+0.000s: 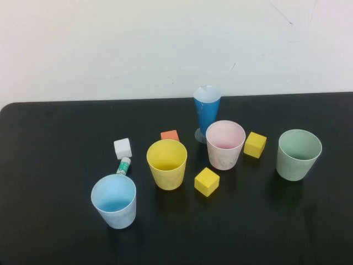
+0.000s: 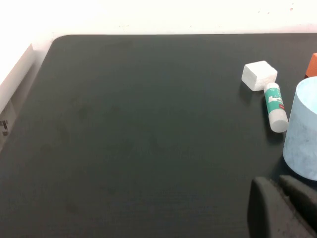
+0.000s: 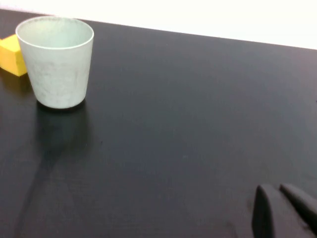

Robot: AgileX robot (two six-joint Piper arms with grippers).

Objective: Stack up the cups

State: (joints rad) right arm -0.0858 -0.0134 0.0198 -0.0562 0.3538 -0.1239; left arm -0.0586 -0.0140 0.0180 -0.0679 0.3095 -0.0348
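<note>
Seen from the raised camera, four tumblers stand upright and apart on the black counter (image 1: 49, 232): the light blue cup (image 1: 114, 201) nearest the robot on its left, the yellow cup (image 1: 167, 163) beyond it toward the middle, the pale pink cup (image 1: 225, 144) further right and the pale green cup (image 1: 298, 154) farthest right. A tall blue cone glass (image 1: 207, 112) stands behind the pink cup. A yellow block (image 1: 207, 181) lies between the yellow and pink cups, a second yellow block (image 1: 255, 144) between the pink and green ones. An orange block (image 1: 170, 135) sits just behind the yellow cup; a white block (image 1: 122, 148) and a small green-and-white tube (image 1: 123, 165) lie behind the blue cup. Neither arm appears here.

At the left wrist, the left tool (image 2: 283, 210) shows as dark fingers close together, holding nothing, just short of the light blue cup, with the tube and white block beyond.

At the right wrist, the right tool (image 3: 285, 212) shows dark fingers likewise close together and empty, well apart from the pale green cup, a yellow block just behind it.
</note>
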